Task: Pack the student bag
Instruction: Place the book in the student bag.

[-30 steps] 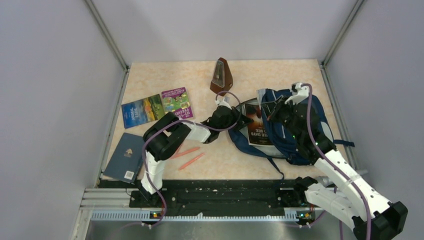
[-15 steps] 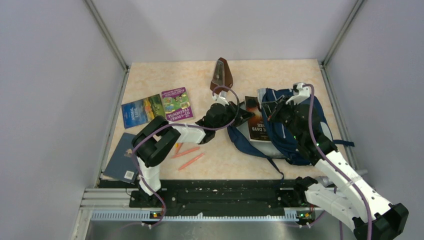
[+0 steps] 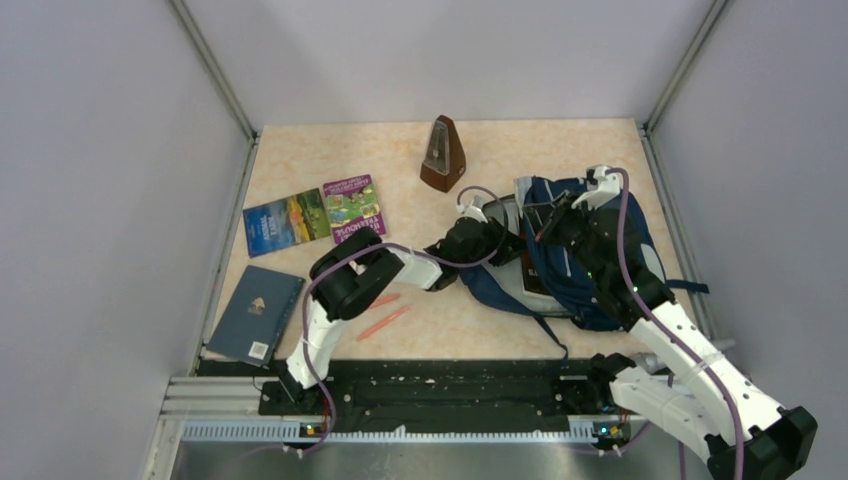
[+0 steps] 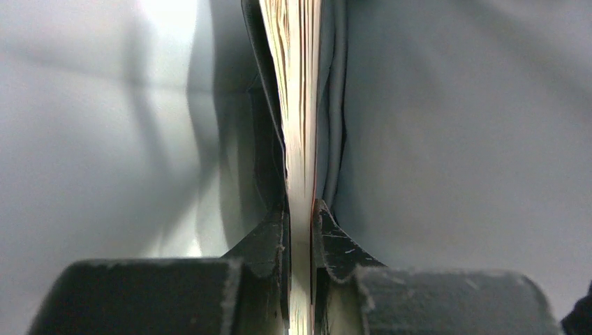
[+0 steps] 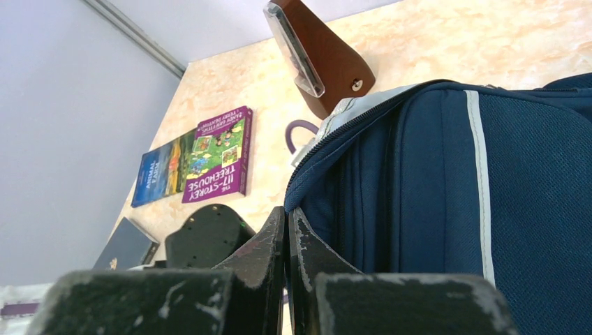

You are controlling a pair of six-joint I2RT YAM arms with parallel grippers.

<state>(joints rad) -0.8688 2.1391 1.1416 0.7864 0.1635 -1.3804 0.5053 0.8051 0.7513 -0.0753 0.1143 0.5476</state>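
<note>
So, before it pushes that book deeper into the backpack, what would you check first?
1. Left hand grips the book: ok, clamped on its edge.
2. Right hand holds the backpack open: ok, shut on its rim.
3. Book is inside the opening: ok, grey lining on both sides.
4. Room deeper inside: cannot tell.
5. Metronome clear of both hands: ok, upright and apart.
6. Packing finished: not ok, the purple Treehouse book lies outside.

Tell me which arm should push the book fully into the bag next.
Left. The left end effector is shut on the book, whose far end is already inside the bag. The right end effector is closed at the bag's rim, apparently holding it open.
</note>
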